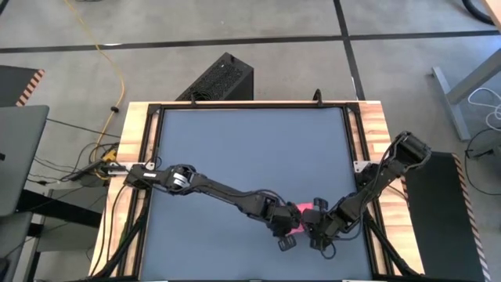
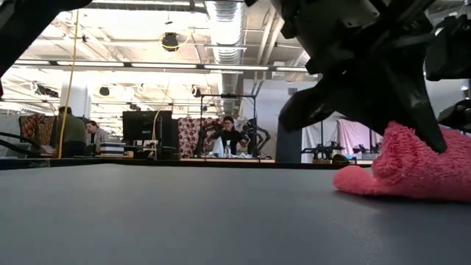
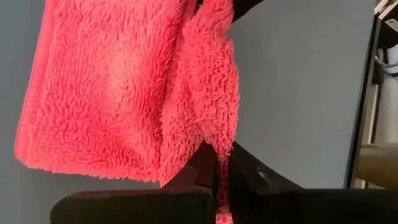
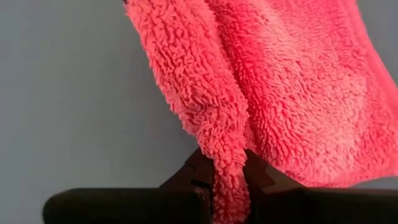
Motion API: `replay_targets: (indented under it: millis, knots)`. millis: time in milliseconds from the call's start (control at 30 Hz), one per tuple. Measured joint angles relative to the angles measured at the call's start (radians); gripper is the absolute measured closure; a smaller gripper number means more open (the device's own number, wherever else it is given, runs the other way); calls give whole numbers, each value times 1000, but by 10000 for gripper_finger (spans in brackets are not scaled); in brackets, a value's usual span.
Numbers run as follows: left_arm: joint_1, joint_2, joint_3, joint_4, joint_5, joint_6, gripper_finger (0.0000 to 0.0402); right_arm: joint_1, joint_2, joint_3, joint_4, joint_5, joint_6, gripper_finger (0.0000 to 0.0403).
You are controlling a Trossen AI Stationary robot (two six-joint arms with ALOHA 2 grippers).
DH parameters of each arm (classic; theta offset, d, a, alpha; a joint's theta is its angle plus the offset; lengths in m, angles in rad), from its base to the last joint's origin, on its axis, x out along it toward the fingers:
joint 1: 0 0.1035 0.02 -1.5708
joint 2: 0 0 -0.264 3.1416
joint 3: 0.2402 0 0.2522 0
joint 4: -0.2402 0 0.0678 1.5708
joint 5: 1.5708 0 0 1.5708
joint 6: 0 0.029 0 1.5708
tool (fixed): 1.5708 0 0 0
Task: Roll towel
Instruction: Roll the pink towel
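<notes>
Dark grey tabletop (image 1: 243,149), matte, set in a pale wooden frame (image 1: 135,149); concrete floor around it with dark seams. A yellow cable (image 1: 117,70) trails over the floor past the table's left far corner, and a black perforated box (image 1: 217,78) stands just beyond the far edge. In the low view, an open workshop hall lies behind the table: ceiling ducts, strip lights, monitors, and three people (image 2: 229,136) at benches far back.

Left arm reaches from the table's left edge diagonally toward the near right part of the surface. Left gripper (image 3: 224,177) is clenched on a fold of the towel (image 1: 301,215), which passes between its fingers.

Right arm comes in from the right edge, bent at the elbow, meeting the left arm near the near edge. Right gripper (image 4: 227,186) pinches a bunched edge of the same cloth between its fingers.

The towel lies near the near right corner, between both grippers, partly on the surface. Bright pink, thick fluffy pile, thin and limp, gathered into a ridge at each grip.
</notes>
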Motion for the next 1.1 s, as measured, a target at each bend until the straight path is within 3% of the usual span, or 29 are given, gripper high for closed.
replay_targets:
  millis: [167,533,833,1100]
  knots:
    - [27,0,0,24,64,-2,401,-20,-1,1,-4,-49,51,349]
    - [43,0,0,-78,70,15,401,-11,-57,0,-48,-50,87,349]
    - [70,-2,-8,-18,131,-7,401,-13,-77,-1,-51,-72,109,350]
    - [97,-2,-9,-21,119,-30,401,-12,-77,-1,-56,-49,147,345]
